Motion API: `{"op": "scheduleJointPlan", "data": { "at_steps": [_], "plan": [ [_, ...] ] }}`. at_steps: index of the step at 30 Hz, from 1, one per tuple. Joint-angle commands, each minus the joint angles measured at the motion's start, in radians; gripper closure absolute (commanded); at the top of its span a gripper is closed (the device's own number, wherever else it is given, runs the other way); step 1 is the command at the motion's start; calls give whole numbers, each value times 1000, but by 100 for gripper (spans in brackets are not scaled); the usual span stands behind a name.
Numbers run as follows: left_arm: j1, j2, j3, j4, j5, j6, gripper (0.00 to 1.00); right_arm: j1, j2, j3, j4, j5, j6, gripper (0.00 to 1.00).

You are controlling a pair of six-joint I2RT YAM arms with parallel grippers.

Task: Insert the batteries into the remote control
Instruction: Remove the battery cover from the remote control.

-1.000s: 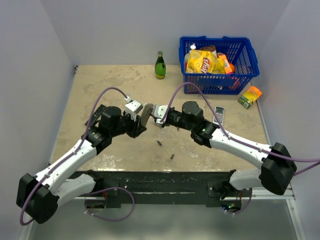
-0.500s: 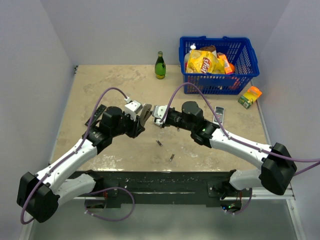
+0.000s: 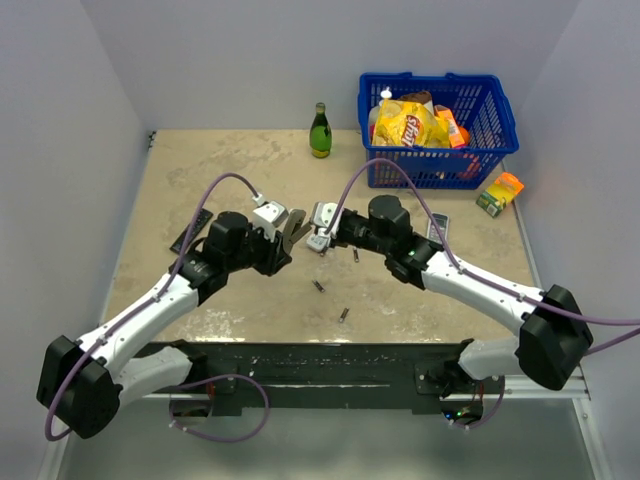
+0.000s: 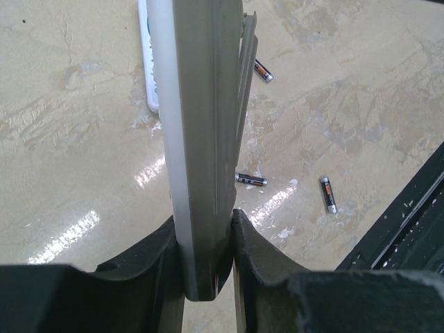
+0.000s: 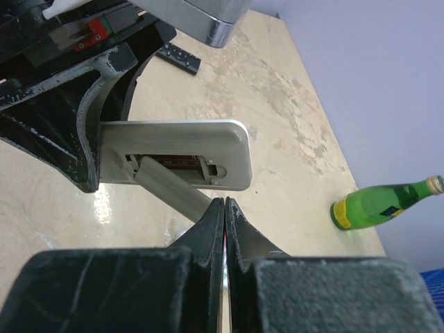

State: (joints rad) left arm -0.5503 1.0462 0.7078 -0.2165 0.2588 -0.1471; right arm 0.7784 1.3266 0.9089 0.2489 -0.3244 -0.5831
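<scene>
Finding: the right gripper [image 5: 224, 203], partly open a second ago, now has its jaws pressed flat together with nothing visible between them. It has also drawn slightly towards the far edge of the marbled beige worktop [image 3: 230, 170].

The left gripper [image 4: 205, 234] is unchanged. It is clamped on one end of the hand-sized rectangular remote control with white face and grey back [image 4: 198, 125], holding it on edge in the air above the middle of the worktop.

The thin grey battery cover [image 5: 170, 184] stands out at an angle from the open compartment in the grey back. Its free end lies just beside the right gripper's tips, and contact cannot be confirmed. What the compartment holds is not clear.

The three small dark metallic cylindrical batteries [image 4: 250, 180] lie loose on the worktop between its middle and its near edge, apart from one another and touched by neither gripper.

Assessment: the work on the cover looks unfinished, with the cover still only half open. Loading appears not yet begun. The right gripper would need to reopen and descend to a battery while the left keeps the compartment presented
</scene>
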Motion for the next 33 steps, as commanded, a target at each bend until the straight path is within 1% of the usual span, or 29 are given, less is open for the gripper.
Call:
{"op": "scheduleJointPlan", "data": {
  "at_steps": [1, 3, 6, 7, 8, 9, 10, 12, 13, 14, 15, 16, 19, 20, 23, 25, 29, 30, 33],
  "plan": [
    [1, 18, 55, 22, -24, -12, 100, -16, 2, 42, -5, -15, 12, 100],
    [1, 31, 59, 14, -33, -14, 100, -27, -1, 38, -14, -10, 20, 100],
    [3, 41, 64, 5, -32, -17, 100, -44, -10, 24, -11, -5, 86, 100],
    [1, 38, 64, 8, -27, -19, 100, -50, -13, 15, 6, -7, 159, 95],
    [3, 40, 64, 8, -26, -20, 100, -74, -13, 10, 18, -11, 204, 89],
    [1, 37, 64, 9, -23, -22, 100, -86, -15, 5, 32, -31, 253, 76],
    [3, 37, 64, 11, -21, -23, 100, -100, -14, -1, 55, -44, 340, 66],
    [3, 34, 62, 11, -9, -25, 100, -140, -10, -10, 81, -105, 406, 39],
    [4, 32, 61, 20, 0, -26, 100, -154, -1, -21, 110, -204, 439, 34],
    [6, 29, 58, 26, 13, -29, 100, -181, 5, -25, 122, -250, 450, 31],
    [9, 26, 56, 31, 43, -31, 100, -197, 14, -30, 134, -296, 462, 29],
    [10, 23, 55, 43, 59, -31, 100, -212, 31, -28, 150, -402, 471, 28],
    [10, 11, 48, 60, 108, -23, 100, -266, 60, -4, 123, -531, 465, 27],
    [10, 6, 44, 65, 131, -22, 100, -281, 83, 5, 104, -595, 454, 27],
    [10, -11, 36, 88, 161, -19, 100, -289, 124, 62, -6, -666, 385, 26],
    [10, -18, 35, 100, 191, -17, 100, -289, 138, 88, -51, -679, 362, 26],
    [12, -18, 28, 112, 229, -16, 100, -289, 160, 105, -59, -719, 353, 27],
    [10, -18, 28, 112, 232, -16, 100, -289, 167, 116, -62, -751, 353, 27],
    [10, -15, 28, 114, 235, -14, 100, -289, 175, 127, -63, -772, 355, 28]
  ]
}}
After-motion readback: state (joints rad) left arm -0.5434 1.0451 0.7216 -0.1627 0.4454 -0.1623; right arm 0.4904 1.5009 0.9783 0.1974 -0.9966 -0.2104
